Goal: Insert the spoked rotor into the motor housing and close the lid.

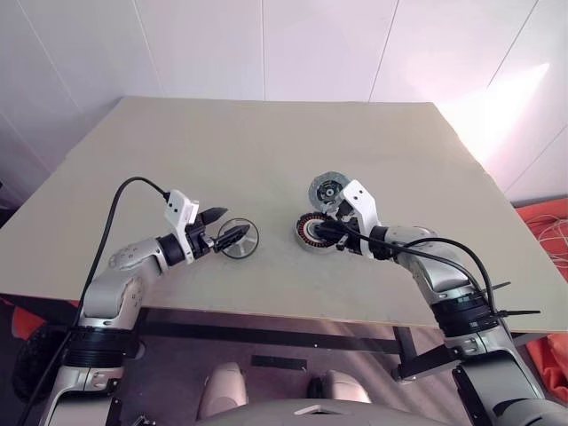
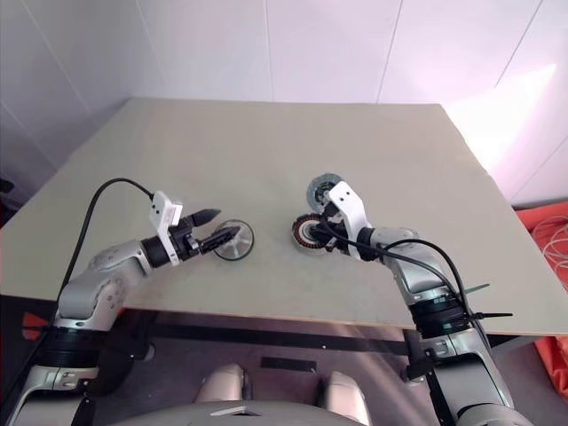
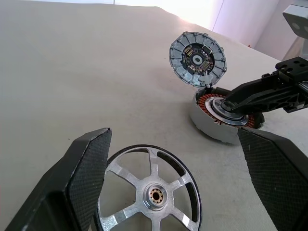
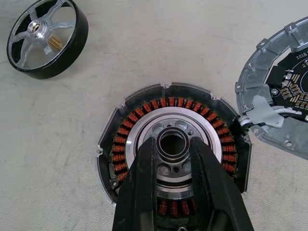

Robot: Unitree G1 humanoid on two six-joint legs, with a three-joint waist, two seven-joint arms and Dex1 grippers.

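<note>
- Step in hand: the insertion has not begun. The spoked rotor [image 3: 150, 192] lies flat on the table [image 1: 266, 151], apart from the motor housing [image 4: 174, 161], which sits open with nothing seated over its windings.
- Left gripper [image 1: 228, 232]: fingers spread wide, one either side of the rotor's near edge and well above it; I judge it poised to take the rotor, with no contact evident.
- Right gripper [image 4: 173, 147]: fingers drawn close together around a small dark ring [image 4: 172, 143] at the housing's centre. It appears clamped on that ring, steadying the housing.
- Lid [image 3: 197, 58]: stands tilted up on its hinge at the far rim of the housing, inner face with circuit board exposed; closing remains outstanding.
- Next move, as judged: the left fingers must close on the rotor's rim, lift it, carry it across to the housing and set it down concentric with the hub. The right fingers occupy that centre and would need to clear it first.
- Rotor condition: silvery spokes run from a central hub with a brass-coloured bore to a thin rim banded in black; no damage visible.
- Housing condition: grey cup, ring of copper windings, bright metal inner plate.
</note>
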